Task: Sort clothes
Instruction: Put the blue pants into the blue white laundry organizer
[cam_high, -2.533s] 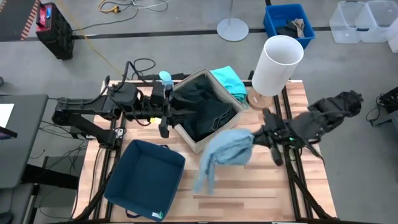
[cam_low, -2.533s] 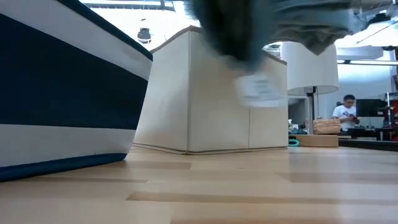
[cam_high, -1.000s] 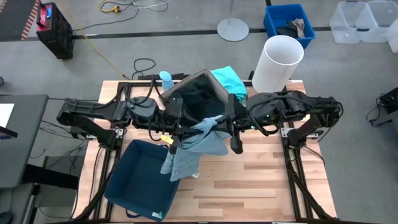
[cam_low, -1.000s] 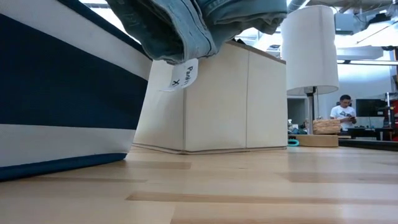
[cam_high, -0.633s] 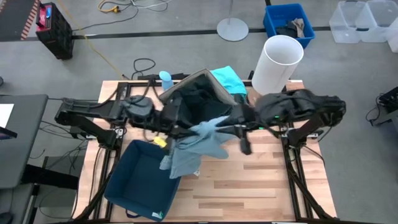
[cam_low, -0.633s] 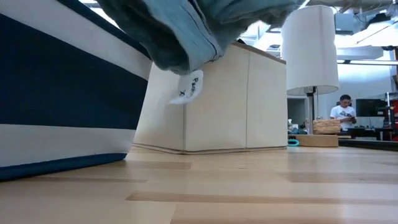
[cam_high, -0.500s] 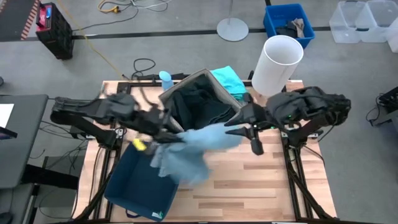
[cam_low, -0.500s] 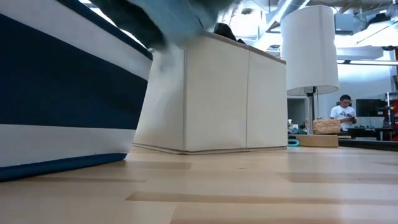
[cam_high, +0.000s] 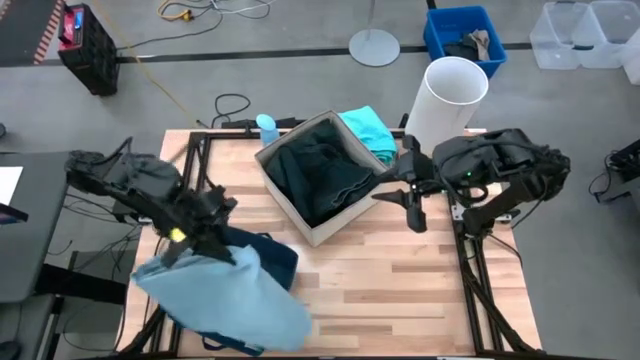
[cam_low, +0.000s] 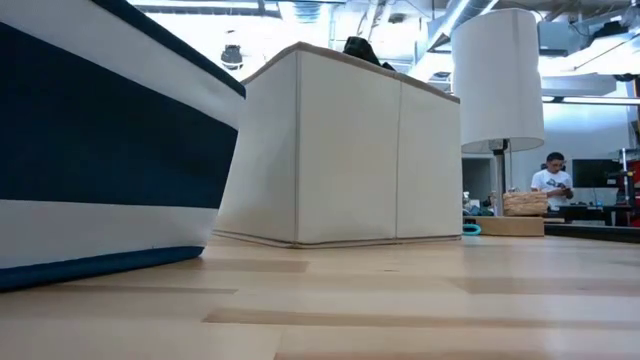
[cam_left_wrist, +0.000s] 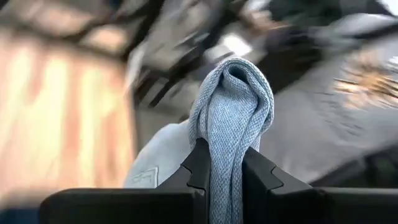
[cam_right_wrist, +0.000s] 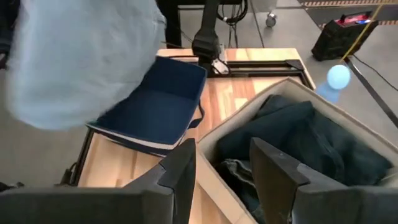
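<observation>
Your left gripper (cam_left_wrist: 221, 165) has its fingers (cam_left_wrist: 196, 163) clamped on a bunched fold of the pale blue garment (cam_high: 225, 295), and in the high view that garment spreads wide over the navy fabric box (cam_high: 268, 255) at the lower left of the frame, covering most of it. Your right gripper (cam_high: 412, 192) sits just right of centre beside the beige fabric box (cam_high: 330, 228), fingers (cam_right_wrist: 180, 171) apart and holding nothing. The beige box holds the dark green-black jeans (cam_high: 330, 185), with a black garment (cam_high: 300, 150) bunched toward its upper-left side; in the low view a bit of black pokes above its rim. The turquoise garment (cam_high: 366, 127) lies on the surface (cam_high: 390, 290) touching the beige box's upper-right side. A white cylinder (cam_high: 446, 100) stands at the upper right of the surface. In the left wrist view a small tag shows on the pale blue fabric, writing too blurred to read. No other labels or brands readable. In the low view a person (cam_low: 553, 182) stands far back at the right edge.
</observation>
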